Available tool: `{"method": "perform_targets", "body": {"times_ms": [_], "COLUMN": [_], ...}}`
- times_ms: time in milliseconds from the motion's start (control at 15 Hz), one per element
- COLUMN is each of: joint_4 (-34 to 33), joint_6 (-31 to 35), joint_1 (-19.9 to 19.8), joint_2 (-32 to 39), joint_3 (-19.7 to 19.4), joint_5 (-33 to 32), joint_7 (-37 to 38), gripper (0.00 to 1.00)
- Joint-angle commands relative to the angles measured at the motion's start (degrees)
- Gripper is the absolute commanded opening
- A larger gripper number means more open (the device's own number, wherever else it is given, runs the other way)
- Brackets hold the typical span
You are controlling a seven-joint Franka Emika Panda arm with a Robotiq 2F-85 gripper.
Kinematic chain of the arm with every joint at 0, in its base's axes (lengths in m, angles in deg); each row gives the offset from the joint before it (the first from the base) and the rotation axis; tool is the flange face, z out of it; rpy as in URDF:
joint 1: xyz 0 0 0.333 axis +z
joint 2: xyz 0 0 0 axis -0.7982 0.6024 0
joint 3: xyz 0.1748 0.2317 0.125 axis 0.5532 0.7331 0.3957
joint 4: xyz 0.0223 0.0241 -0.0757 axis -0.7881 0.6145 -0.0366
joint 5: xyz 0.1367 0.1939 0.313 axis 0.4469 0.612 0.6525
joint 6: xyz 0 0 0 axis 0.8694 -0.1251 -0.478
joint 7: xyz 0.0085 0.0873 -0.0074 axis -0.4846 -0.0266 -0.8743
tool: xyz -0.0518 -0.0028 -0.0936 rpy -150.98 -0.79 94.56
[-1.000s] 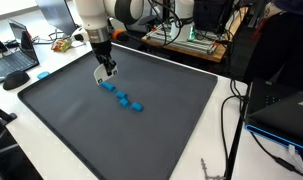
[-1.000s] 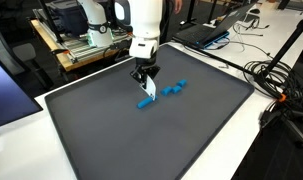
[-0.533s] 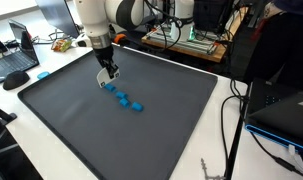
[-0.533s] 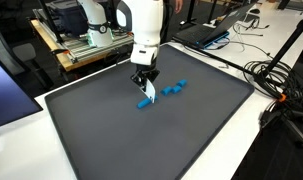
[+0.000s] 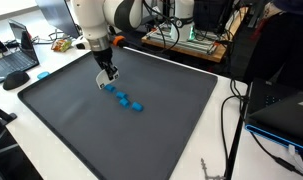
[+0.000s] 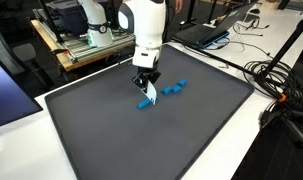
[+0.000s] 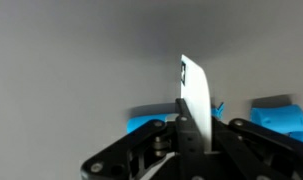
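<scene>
While hand (image 5: 108, 73) grips card (image 7: 195, 95), dark mat (image 5: 171, 130), cluttered benches (image 5: 186, 40)

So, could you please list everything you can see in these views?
mat: one, dark grey, covering most of the table.
table: one, white, under the mat.
blocks: about four, blue, in a short row on the mat by the gripper.
card: one, white, upright in the gripper, lower edge near the end block.
laptops: two, black, open, at the table's edge in an exterior view.
cables: several, black, on the table beside the mat.
arm: one, white, over the mat.
gripper: one, black, shut on the card.
</scene>
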Motion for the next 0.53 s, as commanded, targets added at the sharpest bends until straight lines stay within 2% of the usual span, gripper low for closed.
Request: {"method": "perform_targets", "body": {"times_ms": [0, 467], "joint_4": [-2.4, -2.1], "joint_6": [-2.3, 0.3], "joint_1": [-0.3, -0.7], "joint_2": [2.4, 4.4], "joint_3": [0.8, 1.9], "joint_5": [0.8, 2.1], "joint_7": [-1.3, -1.4], "gripper": [0.01, 0.01]}}
